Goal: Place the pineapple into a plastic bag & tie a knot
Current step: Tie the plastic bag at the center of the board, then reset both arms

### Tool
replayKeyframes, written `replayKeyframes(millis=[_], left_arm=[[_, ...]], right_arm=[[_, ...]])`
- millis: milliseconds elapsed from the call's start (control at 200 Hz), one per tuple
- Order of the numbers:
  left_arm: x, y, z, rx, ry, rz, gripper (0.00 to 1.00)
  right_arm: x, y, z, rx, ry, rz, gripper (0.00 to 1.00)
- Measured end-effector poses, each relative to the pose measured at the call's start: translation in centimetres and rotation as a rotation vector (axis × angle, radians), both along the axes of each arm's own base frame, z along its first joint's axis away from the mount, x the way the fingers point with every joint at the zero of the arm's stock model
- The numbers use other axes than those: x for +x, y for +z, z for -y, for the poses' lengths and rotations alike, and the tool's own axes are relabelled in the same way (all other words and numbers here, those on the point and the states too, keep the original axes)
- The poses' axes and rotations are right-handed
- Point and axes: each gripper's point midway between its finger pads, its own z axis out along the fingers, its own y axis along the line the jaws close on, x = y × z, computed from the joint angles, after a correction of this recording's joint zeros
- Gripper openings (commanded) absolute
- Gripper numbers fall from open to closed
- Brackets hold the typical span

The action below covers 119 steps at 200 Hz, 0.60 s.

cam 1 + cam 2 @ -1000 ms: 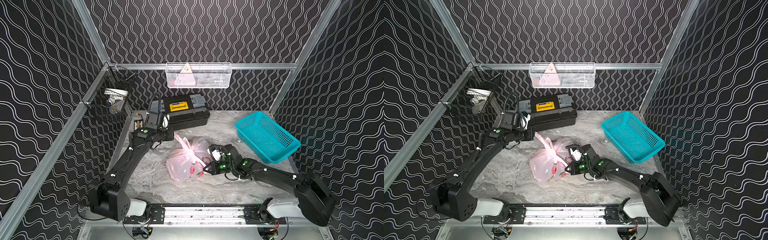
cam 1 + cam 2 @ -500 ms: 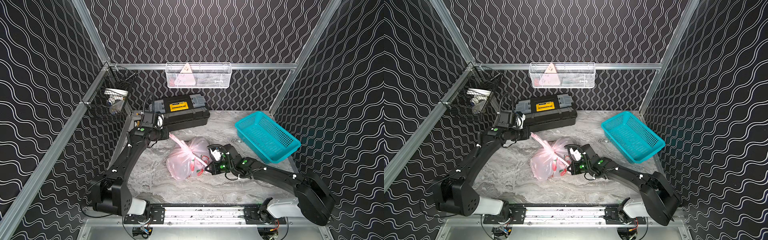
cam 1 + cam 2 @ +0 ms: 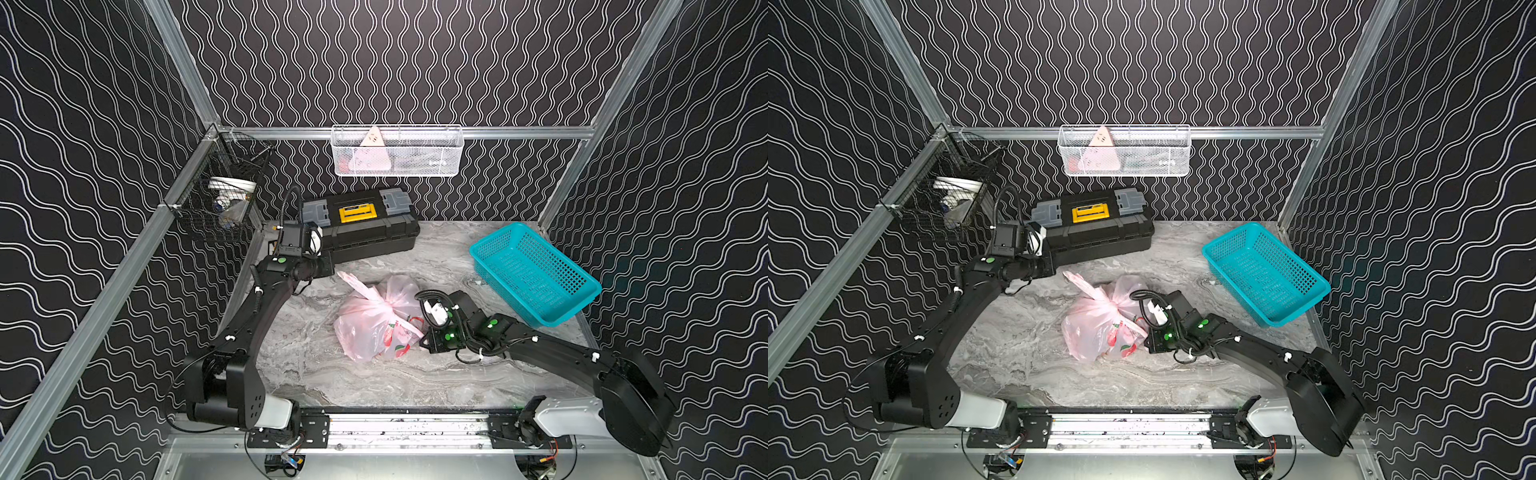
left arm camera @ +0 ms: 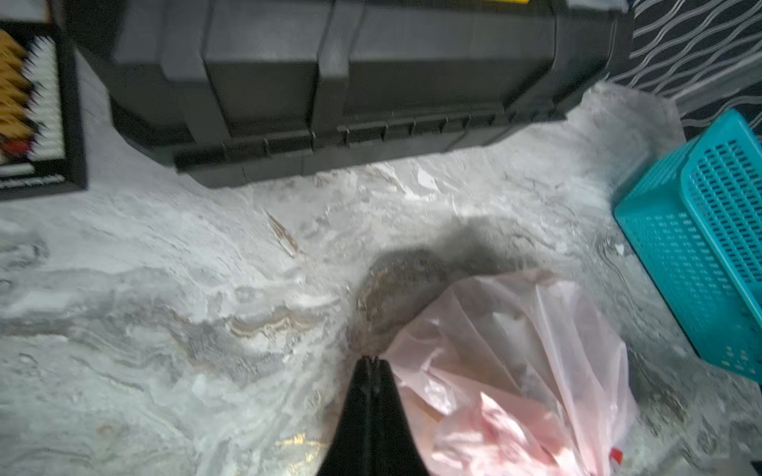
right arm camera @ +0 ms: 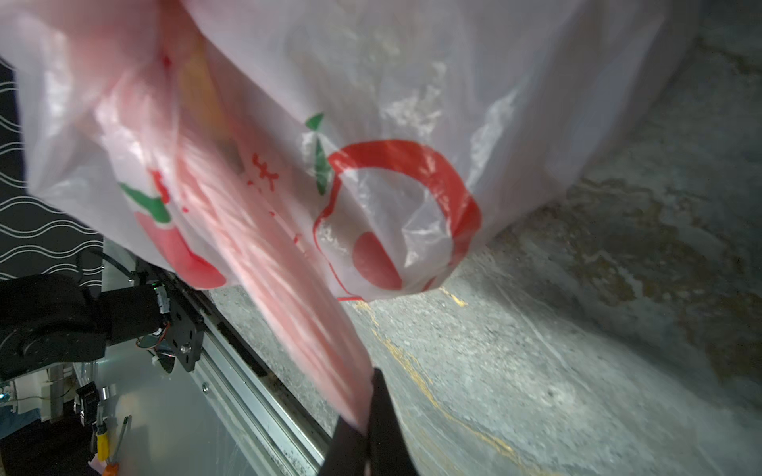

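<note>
Left fingers (image 4: 363, 416) retreated; only wrist view shows right fingers (image 5: 385, 416) pinching bag (image 5: 371, 123).

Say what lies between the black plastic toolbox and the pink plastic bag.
Nothing but bare grey marbled tabletop separates the black toolbox from the pink plastic bag, as the left wrist view shows.

looks past the pressed-together left gripper (image 4: 373, 364) at the plastic bag (image 4: 515, 362), black toolbox (image 4: 330, 82) and teal basket (image 4: 701, 230) on the marble table (image 4: 165, 288).
</note>
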Motion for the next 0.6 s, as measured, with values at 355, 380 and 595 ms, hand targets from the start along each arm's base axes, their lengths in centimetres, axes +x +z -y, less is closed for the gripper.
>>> replayKeyframes(millis=[355, 380, 595], left_arm=[[-0.7, 4.7, -1.0, 0.01, 0.057, 0.122, 0.97], [-0.7, 5.4, -1.2, 0.016, 0.066, 0.147, 0.99], [0.2, 10.3, -2.1, 0.036, 0.112, 0.345, 0.99]], right_arm=[[6.3, 9.2, 2.4, 0.051, -0.178, 0.295, 0.94], [6.9, 9.9, 3.1, 0.05, -0.211, 0.322, 0.99], [13.1, 15.4, 8.9, -0.016, -0.547, 0.643, 1.0]])
